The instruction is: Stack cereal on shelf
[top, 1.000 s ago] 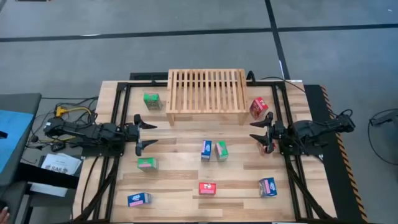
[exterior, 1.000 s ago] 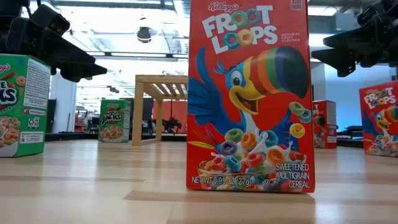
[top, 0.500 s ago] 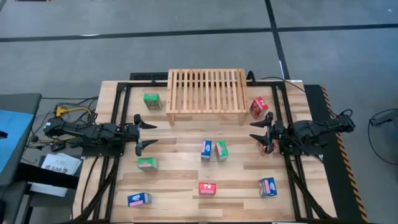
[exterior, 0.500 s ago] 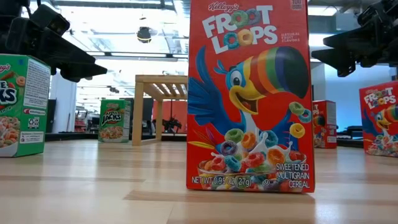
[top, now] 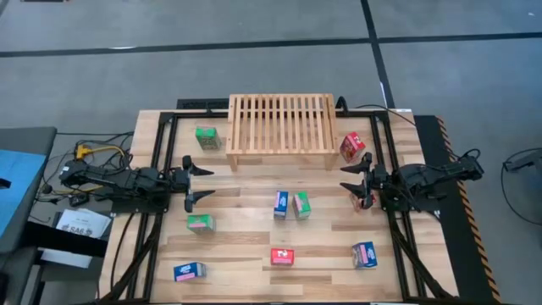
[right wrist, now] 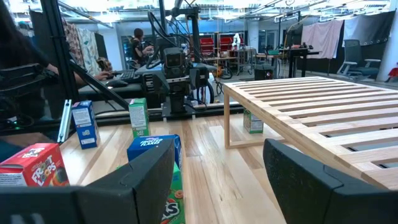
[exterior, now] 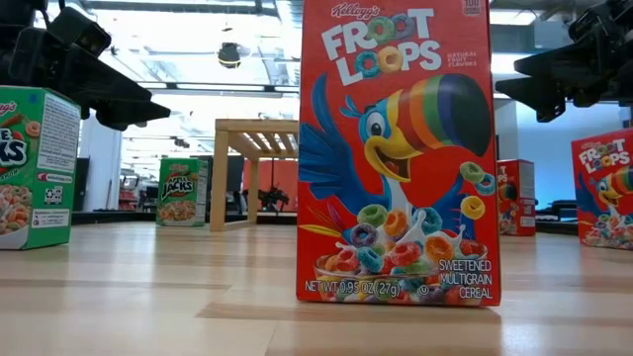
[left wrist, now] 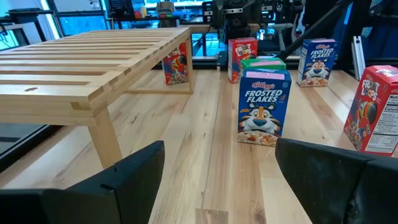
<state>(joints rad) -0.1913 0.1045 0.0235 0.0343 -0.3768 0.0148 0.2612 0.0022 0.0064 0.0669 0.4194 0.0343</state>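
Cereal boxes [top: 290, 204] sit untouched while left gripper [top: 198, 182] and right gripper [top: 351, 178] hover spread, empty.

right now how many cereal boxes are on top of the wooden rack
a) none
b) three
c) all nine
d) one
a) the slatted top of the wooden rack is bare in the high view; the boxes stand on the table around it, such as the green box beside its left end.
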